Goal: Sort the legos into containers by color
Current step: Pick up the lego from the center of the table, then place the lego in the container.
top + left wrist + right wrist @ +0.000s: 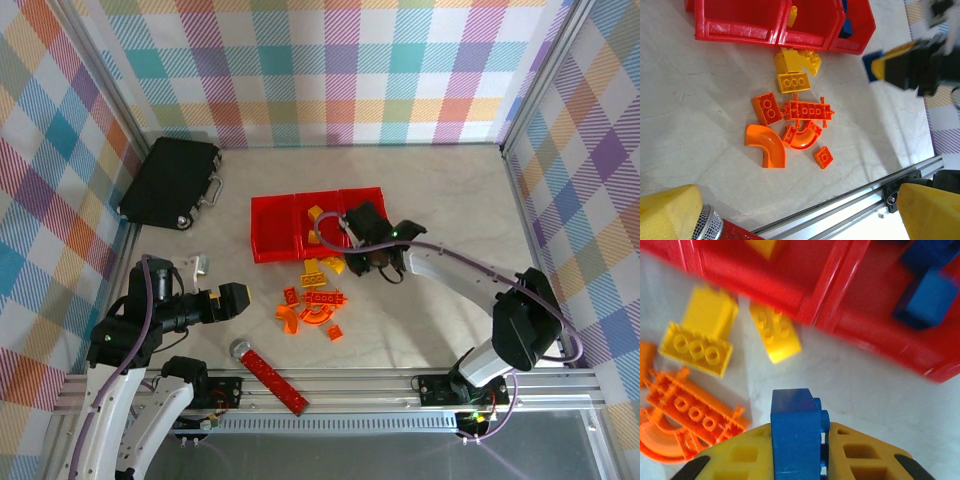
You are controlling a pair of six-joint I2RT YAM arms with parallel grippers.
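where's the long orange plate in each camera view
top external: the long orange plate lies near centre, below the red containers.
left wrist: the plate sits mid-frame among orange pieces.
right wrist: the plate is lower left, below the yellow brick.
shared landmark: the red containers, above it in every view.

Three red containers (272,228) are standing joined — five orange legos (807,110) are lying near them, three yellow legos (793,82) alongside, two more yellow bricks (792,16) sitting in the middle container — one blue brick (795,435) being held.
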